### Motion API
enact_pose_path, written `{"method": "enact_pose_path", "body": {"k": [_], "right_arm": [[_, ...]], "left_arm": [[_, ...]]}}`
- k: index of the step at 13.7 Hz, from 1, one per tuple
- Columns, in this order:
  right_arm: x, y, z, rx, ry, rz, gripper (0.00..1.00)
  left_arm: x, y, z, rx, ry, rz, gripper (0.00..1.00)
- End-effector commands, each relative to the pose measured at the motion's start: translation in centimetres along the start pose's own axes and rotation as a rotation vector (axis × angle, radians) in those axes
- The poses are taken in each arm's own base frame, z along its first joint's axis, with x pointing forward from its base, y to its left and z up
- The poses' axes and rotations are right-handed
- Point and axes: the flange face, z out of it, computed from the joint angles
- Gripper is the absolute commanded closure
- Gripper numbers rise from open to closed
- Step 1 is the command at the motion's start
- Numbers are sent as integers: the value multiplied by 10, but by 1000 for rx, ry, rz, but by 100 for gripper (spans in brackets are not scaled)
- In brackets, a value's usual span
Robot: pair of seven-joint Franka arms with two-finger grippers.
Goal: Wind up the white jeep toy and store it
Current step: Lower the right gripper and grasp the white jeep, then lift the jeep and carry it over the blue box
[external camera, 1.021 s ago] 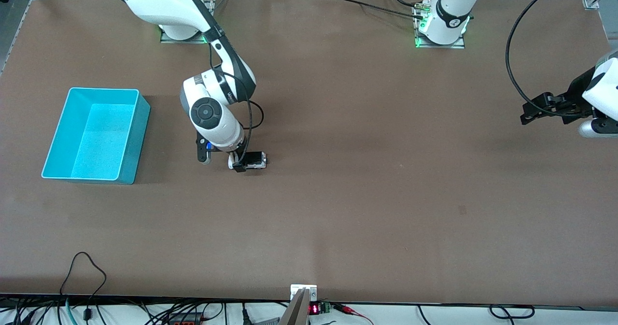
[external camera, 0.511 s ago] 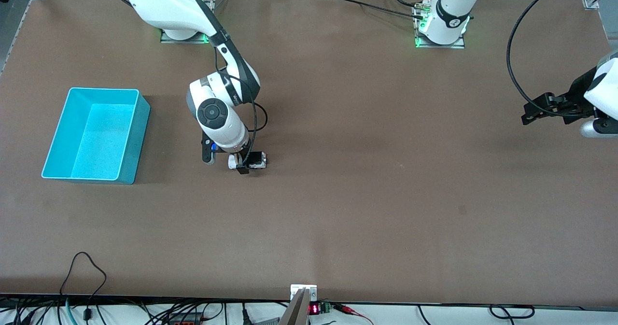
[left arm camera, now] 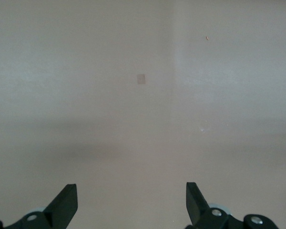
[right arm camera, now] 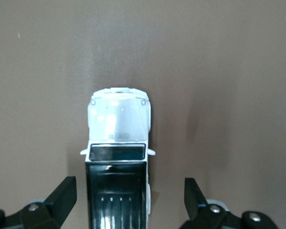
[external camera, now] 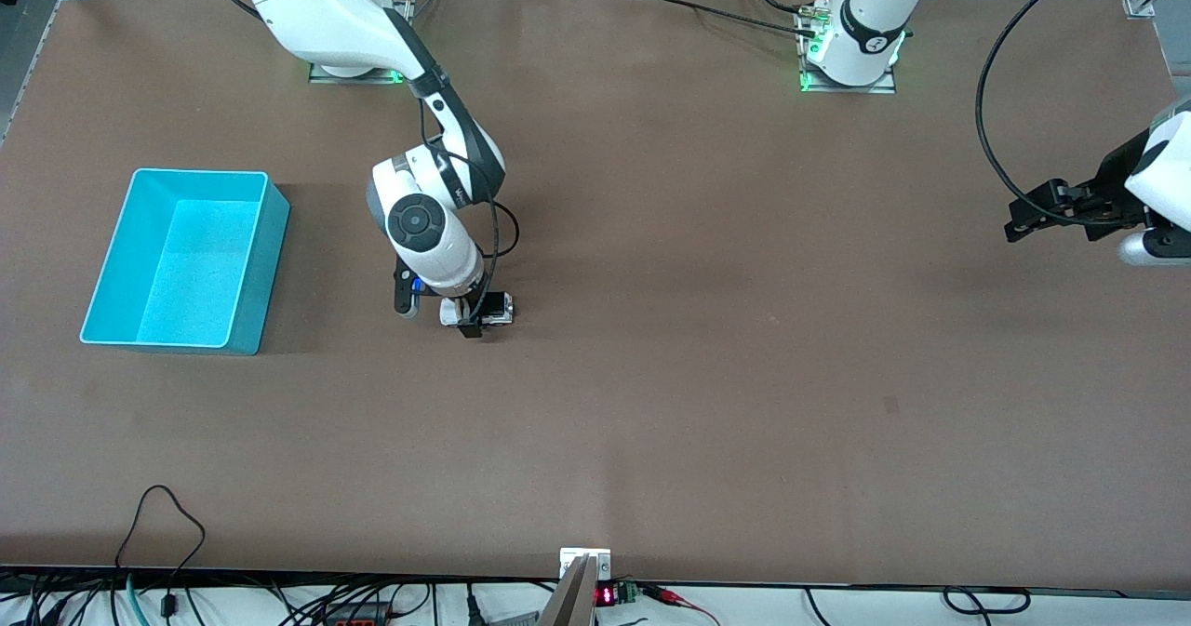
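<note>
Jeep: the white jeep toy looks light, rigid and smooth-sided, best pinched across its black rear flanks. It sits on the worktop mid-depth, toward the right arm's end, between the spread fingers of the right end effector, not yet pinched. Left end effector, also spread, waits over bare worktop at the left arm's end.

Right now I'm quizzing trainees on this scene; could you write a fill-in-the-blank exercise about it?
The right gripper is open, its fingers either side of the tiny white jeep toy's ____ rear section.
The turquoise rectangular plastic bin sits toward the ____ arm's end.
The left gripper is ____, over bare brown table.

Missing: black; right; open
</note>
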Motion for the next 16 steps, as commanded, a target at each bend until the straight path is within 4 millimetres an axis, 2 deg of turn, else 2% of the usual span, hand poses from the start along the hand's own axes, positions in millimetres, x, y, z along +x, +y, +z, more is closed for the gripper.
{"method": "enact_pose_path", "body": {"k": [1,3,4,5,6,7,9,11,14,16], "right_arm": [[-5,-2,7,4,-2,19,0],[-5,-2,8,5,0,12,0],[-5,-2,9,4,1,-6,10],[-4,-2,9,5,4,-21,32],[-4,-2,9,5,4,-30,49],[-3,-3,8,5,4,-40,64],[-2,-3,7,6,3,-58,86],[-2,-3,7,7,5,-70,94],[1,-5,2,4,4,-129,96],[20,-10,-13,-36,11,-193,96]], "left_arm": [[-2,3,-5,-3,12,-7,0],[-2,4,-6,-1,15,-4,0],[-3,6,-8,-2,19,-1,0],[-3,8,-8,-2,21,2,0],[-3,8,-10,-2,25,3,0],[-3,8,-10,-2,25,3,0],[-2,7,-10,-2,36,2,0],[-2,6,-9,-2,34,4,0],[-3,6,-9,-2,33,4,0],[-2,6,-7,-2,30,5,0]]}}
